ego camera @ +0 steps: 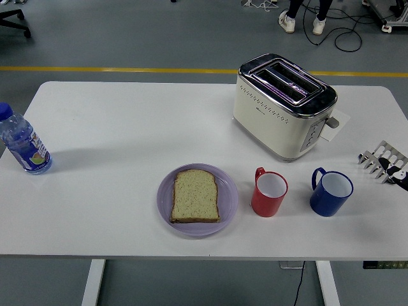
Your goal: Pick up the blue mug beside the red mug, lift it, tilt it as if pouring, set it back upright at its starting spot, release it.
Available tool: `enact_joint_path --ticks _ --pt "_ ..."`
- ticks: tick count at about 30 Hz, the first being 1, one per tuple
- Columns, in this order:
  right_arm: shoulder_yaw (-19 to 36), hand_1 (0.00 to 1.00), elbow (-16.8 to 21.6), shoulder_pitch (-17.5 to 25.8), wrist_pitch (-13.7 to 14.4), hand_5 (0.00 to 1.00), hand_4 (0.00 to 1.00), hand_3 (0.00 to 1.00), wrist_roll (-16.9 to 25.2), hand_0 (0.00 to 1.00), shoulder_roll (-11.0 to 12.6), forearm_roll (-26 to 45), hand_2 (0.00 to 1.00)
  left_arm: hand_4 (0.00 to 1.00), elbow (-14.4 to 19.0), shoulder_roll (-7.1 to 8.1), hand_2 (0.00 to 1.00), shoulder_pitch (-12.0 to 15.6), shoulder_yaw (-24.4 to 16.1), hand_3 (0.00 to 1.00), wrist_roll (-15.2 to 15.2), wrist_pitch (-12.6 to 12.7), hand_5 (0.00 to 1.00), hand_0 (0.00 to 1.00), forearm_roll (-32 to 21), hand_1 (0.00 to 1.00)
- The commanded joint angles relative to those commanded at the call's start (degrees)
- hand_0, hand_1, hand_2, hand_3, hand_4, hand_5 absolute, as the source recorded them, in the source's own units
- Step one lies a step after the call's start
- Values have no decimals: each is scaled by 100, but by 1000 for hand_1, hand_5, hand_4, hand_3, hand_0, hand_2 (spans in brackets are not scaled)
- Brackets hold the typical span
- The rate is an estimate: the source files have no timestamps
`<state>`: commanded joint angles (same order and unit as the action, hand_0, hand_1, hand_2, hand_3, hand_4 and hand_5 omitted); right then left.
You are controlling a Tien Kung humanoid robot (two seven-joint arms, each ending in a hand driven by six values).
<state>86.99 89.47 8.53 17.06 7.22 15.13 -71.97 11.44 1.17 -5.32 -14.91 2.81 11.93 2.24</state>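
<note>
Head view inspection: the blue mug (331,192) stands upright on the white table (115,134), toward the near right, with its handle pointing up and to the left. Just beside it on its left, close but not touching, stands the red mug (269,192), also upright, handle likewise at its upper left. Both mugs appear empty, with pale interiors.

The right hand (384,162) enters at the right edge of the frame, level with and slightly beyond the blue mug. Its black fingers (373,162) are spread and relaxed, pointing left toward the table's middle, and hold nothing. The fingertips lie to the upper right of the blue mug, near it but clearly apart; no finger touches the rim, body or handle.

Left of the red mug sits a purple plate (167,199) carrying one slice of bread (196,196), lying flat. Behind the mugs stands a cream toaster (280,108) with a chrome top, slots empty, and a white card or paper at its right end. A water bottle (23,143) with a blue cap stands near the far left edge. A person's feet (301,23) show on the floor beyond the table.
</note>
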Motion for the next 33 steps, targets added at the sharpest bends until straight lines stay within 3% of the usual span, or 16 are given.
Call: enact_joint_path --ticks 6,12,27,33 --pt "-437 913 -78 269 140 134 968 998 336 994 76 224 988 241 -2 8 653 -5 0 506 2 -2 853 633 2 645" --pt "-882 917 -414 331 366 135 972 998 642 998 25 347 990 241 -5 9 653 -5 14 506 4 -4 854 634 5 645" --pt "-1572 919 -1430 -198 868 140 985 998 920 998 -304 529 993 241 -2 -18 653 22 33 506 6 4 854 634 -14 644" --pt "-1796 924 -1845 -513 843 140 984 998 792 998 -423 437 998 241 -4 -34 653 49 76 505 6 1 855 634 -32 645"
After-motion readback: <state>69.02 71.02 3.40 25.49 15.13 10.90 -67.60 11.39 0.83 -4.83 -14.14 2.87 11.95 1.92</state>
